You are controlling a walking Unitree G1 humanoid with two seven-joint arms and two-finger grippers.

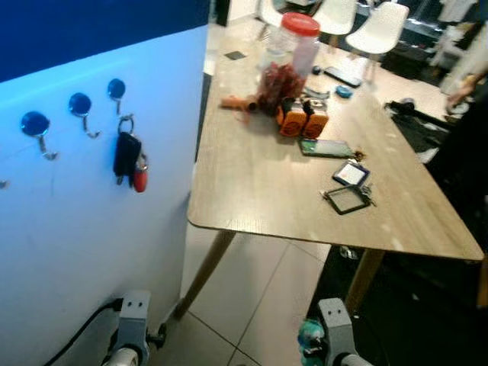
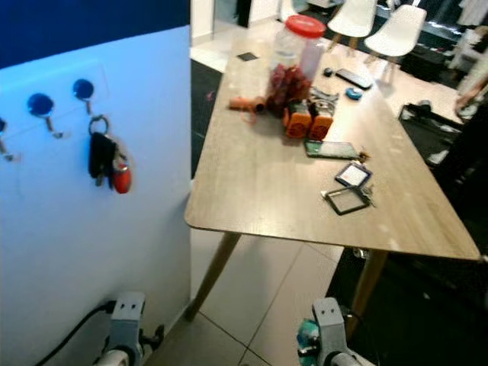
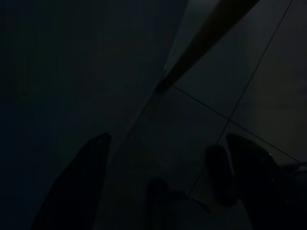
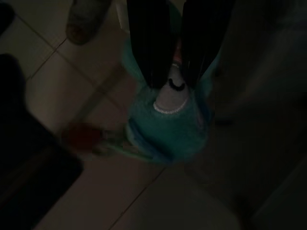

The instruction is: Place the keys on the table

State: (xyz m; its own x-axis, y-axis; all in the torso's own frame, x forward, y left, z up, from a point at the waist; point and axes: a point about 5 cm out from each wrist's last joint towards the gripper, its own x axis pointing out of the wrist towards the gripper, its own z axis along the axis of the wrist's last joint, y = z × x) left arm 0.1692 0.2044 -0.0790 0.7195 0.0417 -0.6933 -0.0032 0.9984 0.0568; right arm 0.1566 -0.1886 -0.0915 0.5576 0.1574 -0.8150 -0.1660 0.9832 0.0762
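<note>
Low at frame bottom, the left gripper [image 3: 168,182], fingers apart, hangs nearer the black-and-red keys [image 1: 128,158] hooked upper left; the right gripper [image 4: 175,40] clamps a teal plush toy [image 4: 168,124].

Silver arms w/ boxy wrist ends; black cable on left arm [image 1: 131,324]; right pincer [image 4: 172,72] fingers long, black.
</note>
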